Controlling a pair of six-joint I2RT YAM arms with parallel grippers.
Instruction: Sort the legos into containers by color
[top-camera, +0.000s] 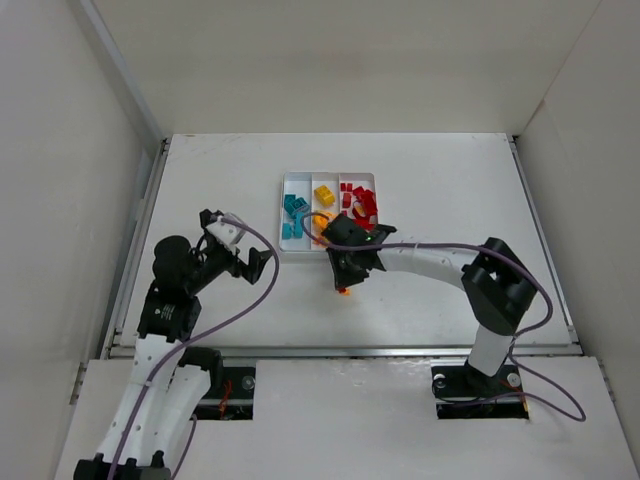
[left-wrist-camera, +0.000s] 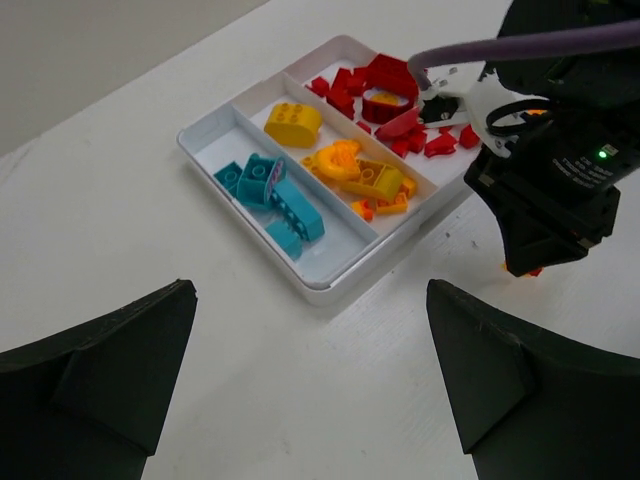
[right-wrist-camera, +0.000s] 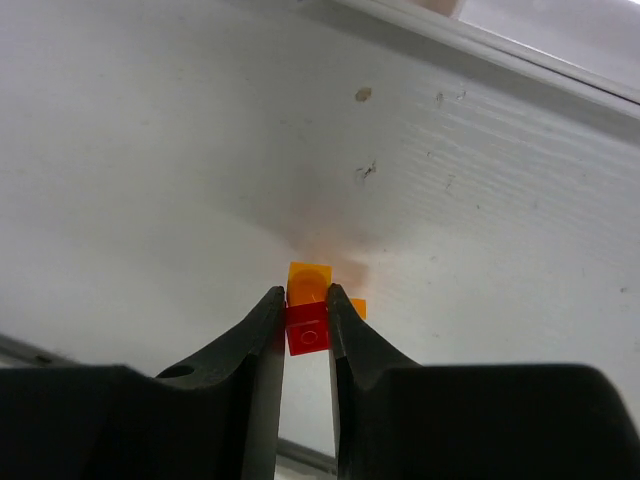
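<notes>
Near tray (left-wrist-camera: 330, 290) edge, pinched clump (right-wrist-camera: 307, 320)

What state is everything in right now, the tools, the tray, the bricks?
Left tool: open, empty.
Right tool: shut on clump.
Clump: red and orange bricks joined, held outside tray.
Tray: all three compartments hold bricks.
Teal bricks: left compartment.
Yellow bricks: middle compartment.
Red bricks: right compartment.

Left fingers (left-wrist-camera: 100, 370) wide apart, right fingers (right-wrist-camera: 250, 385) tight.
</notes>
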